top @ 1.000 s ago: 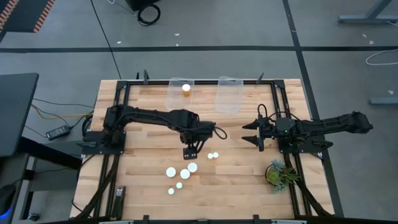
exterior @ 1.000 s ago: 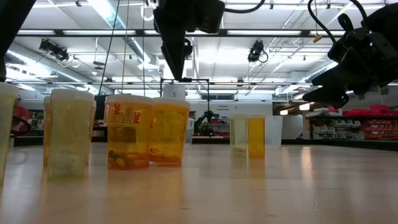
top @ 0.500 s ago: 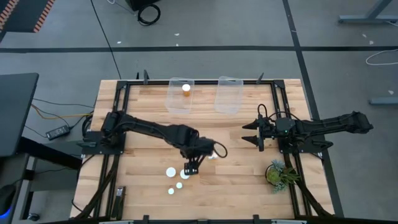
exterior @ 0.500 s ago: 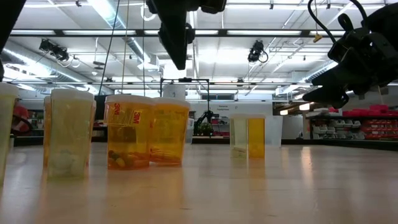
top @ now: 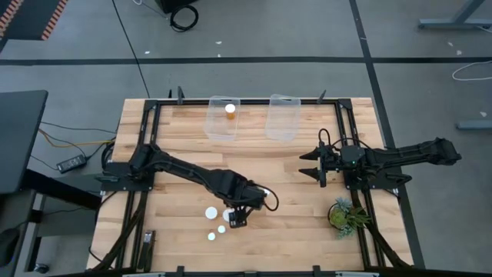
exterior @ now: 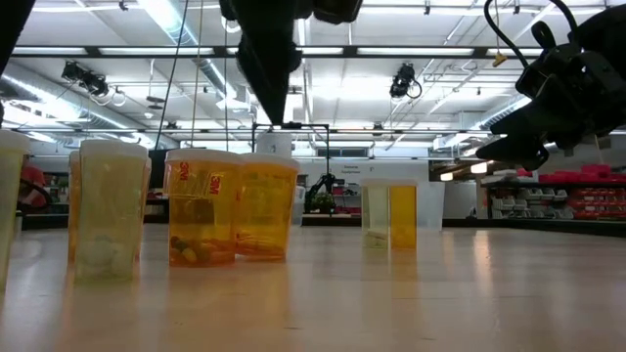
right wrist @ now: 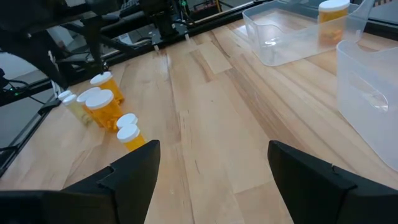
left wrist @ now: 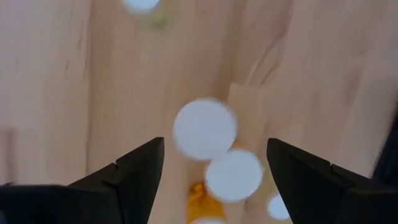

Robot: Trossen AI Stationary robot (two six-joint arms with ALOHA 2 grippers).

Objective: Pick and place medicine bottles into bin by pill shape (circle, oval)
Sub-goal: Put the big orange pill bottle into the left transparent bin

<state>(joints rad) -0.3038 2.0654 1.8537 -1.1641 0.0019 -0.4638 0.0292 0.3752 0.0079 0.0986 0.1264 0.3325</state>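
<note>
Several orange medicine bottles with white caps stand upright in a cluster on the wooden table (top: 192,177), near its front edge. Their caps show in the high view, such as one (top: 211,212) and a smaller one (top: 221,228). One more bottle (top: 230,108) stands in the left clear bin (top: 219,123). My left gripper (top: 238,218) hangs open above the cluster, pointing down. In the left wrist view two caps (left wrist: 204,129) (left wrist: 234,175) lie below and between its fingers, untouched. My right gripper (top: 311,165) waits open at the right, clear of the bottles.
A second clear bin (top: 281,117) stands beside the first at the far edge, with nothing visible in it. A small green plant (top: 344,215) sits at the near right. Black frame rails run along the table's sides. Bare wood lies between the cluster and the bins.
My left gripper has travelled toward the table's near edge and sunk a little, from beside the two small bottles to above the larger ones in the cluster. Its fingers have stayed open. The bottles have not moved.
</note>
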